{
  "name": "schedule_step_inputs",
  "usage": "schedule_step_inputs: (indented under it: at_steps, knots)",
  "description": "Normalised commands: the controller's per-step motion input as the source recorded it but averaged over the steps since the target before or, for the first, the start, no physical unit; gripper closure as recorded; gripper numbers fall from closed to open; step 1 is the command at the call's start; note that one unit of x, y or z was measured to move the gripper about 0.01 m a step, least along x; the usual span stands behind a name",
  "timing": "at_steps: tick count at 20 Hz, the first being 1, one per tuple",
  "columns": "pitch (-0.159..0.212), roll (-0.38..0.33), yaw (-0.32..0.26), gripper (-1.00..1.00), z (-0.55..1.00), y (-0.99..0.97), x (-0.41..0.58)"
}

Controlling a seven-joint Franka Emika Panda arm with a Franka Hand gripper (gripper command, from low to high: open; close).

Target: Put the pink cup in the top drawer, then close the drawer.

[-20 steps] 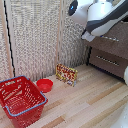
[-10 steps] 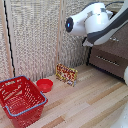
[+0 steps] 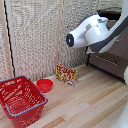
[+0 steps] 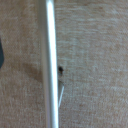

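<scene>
Gripper fully open; pink cup not visible. Red mesh basket (image 3: 20, 100) at floor's front-left corner, red bowl (image 3: 44, 85) beside it, storage unit (image 3: 111, 61) at right edge. Wrist view shows only silver bar (image 4: 48, 60) over beige weave. Locate cup before closing in; approach slow.

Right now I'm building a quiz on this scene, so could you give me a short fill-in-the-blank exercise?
1. The mesh basket on the wooden floor is ___ in colour.
2. The flat bowl lies between the basket and the patterned ___.
3. The robot arm is mostly ___.

Missing words: red; box; white
</scene>
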Motion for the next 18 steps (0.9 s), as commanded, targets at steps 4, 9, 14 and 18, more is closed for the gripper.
schedule_step_inputs:
  at_steps: [4,9,14,18]
  knots:
    - [0.190,0.084,0.061,-1.00,0.27,-0.61,0.176]
    - [0.075,0.148,0.002,-1.00,0.58,-0.69,0.230]
    - [0.012,0.042,0.004,1.00,0.12,-0.17,0.147]
    - [0.000,0.003,0.000,1.00,0.00,-0.02,0.000]
